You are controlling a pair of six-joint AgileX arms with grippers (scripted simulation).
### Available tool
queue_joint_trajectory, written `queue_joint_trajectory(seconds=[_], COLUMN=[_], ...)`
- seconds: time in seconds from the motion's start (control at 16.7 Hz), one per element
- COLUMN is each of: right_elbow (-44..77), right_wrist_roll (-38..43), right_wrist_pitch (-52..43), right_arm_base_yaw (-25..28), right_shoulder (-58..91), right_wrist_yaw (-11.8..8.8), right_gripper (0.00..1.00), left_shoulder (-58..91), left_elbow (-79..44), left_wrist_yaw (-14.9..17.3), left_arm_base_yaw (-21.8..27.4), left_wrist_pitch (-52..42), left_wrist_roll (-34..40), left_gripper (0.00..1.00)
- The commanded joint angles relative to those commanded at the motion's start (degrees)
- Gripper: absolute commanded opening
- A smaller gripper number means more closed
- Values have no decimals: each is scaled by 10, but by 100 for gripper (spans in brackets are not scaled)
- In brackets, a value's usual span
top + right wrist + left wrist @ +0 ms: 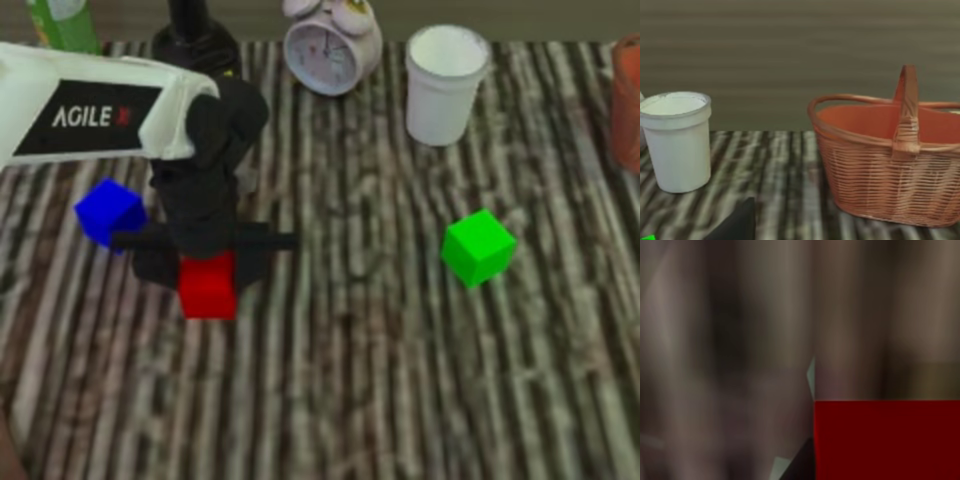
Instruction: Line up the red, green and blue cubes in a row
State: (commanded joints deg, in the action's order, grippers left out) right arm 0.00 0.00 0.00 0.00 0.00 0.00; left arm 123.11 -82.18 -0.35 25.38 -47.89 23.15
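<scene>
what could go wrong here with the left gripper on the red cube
The left gripper sits over the red cube, and the blue cube lies close beside the arm, so a sideways move might knock it. The top view hides how the cube is held, so it may slip or twist. The green cube is far to the right, so the row needs a long carry.

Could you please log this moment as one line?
left gripper: at red cube | blue cube: beside | green cube: right, apart
</scene>
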Motion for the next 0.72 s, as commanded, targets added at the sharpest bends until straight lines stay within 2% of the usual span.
queue_joint_trajectory(seconds=[0.18,0.48,0.72], right_elbow=[0,0,0], right_wrist_roll=[0,0,0], right_wrist_pitch=[0,0,0], right_arm_base_yaw=[0,0,0], right_shoulder=[0,0,0], right_wrist_yaw=[0,0,0], right_gripper=[100,100,100], left_shoulder=[-8,-47,-54], left_elbow=[-19,-79,-86], left_wrist_yaw=[0,-1,0], left_arm_base_yaw=[-1,-9,-11], left_wrist_pitch=[-24,-130,-139], left_wrist_roll=[0,2,2], left_gripper=[0,0,0])
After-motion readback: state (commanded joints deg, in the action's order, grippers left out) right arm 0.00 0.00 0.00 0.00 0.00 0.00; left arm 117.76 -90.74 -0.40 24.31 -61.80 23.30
